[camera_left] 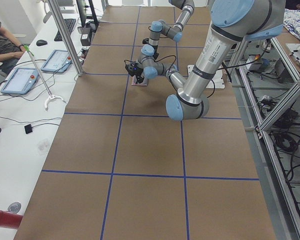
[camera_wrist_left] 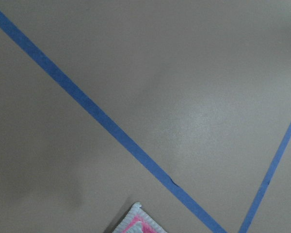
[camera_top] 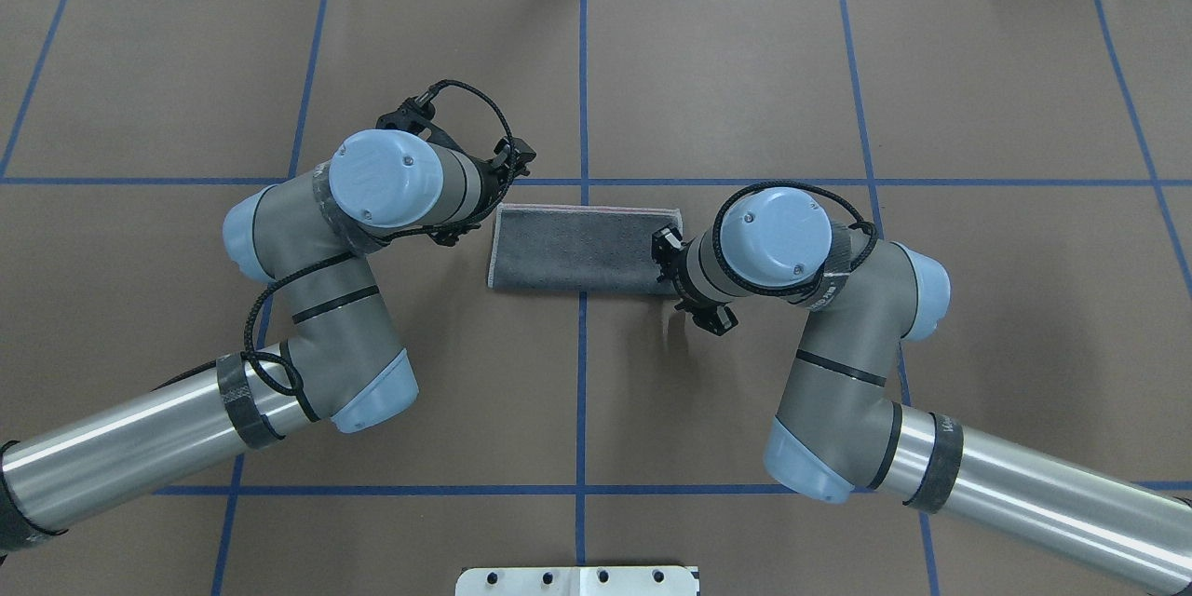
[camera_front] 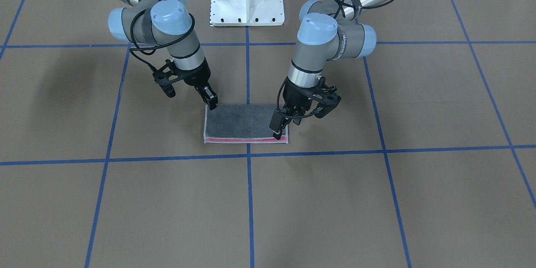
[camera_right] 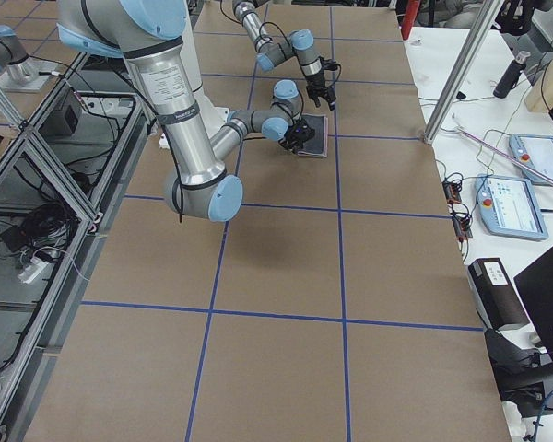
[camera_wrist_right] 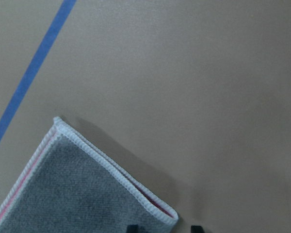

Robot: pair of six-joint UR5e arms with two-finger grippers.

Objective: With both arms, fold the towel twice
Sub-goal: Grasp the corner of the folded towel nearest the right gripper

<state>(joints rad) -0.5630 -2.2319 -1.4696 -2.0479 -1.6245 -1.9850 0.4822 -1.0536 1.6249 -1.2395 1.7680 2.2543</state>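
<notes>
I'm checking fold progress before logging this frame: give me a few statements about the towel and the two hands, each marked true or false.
1. The towel lies folded into a rectangle, grey face up. True.
2. A pink strip shows along its edge away from the robot. True.
3. The right hand holds the towel lifted off the table. False: it lies flat, and that hand is open at a corner.
4. Both hands are at the same short end. False: the left hand is at the opposite end.
5. A blue tape line runs under the towel. True.
</notes>
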